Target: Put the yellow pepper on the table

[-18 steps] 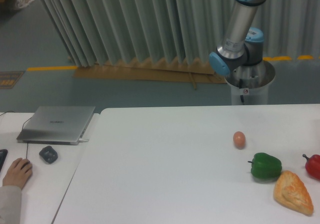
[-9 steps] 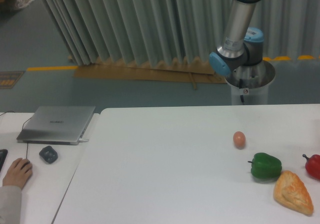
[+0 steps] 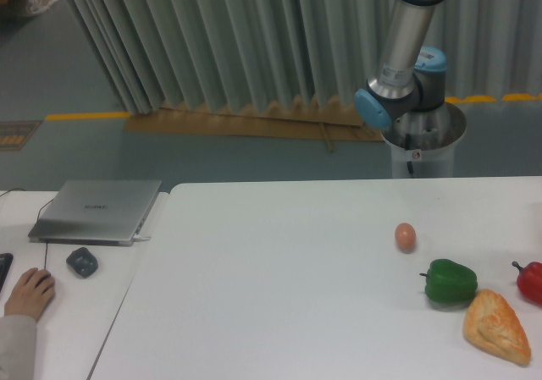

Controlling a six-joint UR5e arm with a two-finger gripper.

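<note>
Wide white table [image 3: 279, 295], and no yellow pepper anywhere on it. Nowhere else in view either, so probably up with the claw, out of shot above the top edge. Only a guess.

Only the base and lower links of the arm [image 3: 405, 54] showing, at the far right behind the table, upper link rising straight out of frame. No claw visible, so no telling whether open, clenched or carrying anything.

Along the right side of the table, a loose cluster: brown egg [image 3: 406, 236] farthest back, standing apart; green bell pepper [image 3: 450, 282] nearer, stem pointing left; pastry wedge [image 3: 496, 326] just beside it at the near right, close but hard to say if touching; red pepper [image 3: 530, 282] cut off by the right edge. All bunched to one side, likely to keep the broad middle and left free as a drop zone.

On the adjoining desk at left, closed grey laptop [image 3: 97, 210], dark mouse [image 3: 82, 261] in front of it, and a person's hand [image 3: 29, 292] resting at the near left corner, well away from the arm's reach.

Placement not yet done, judging from the layout. Bare stretch left of the egg looks the safest landing spot, clear of anything that might get nudged.
</note>
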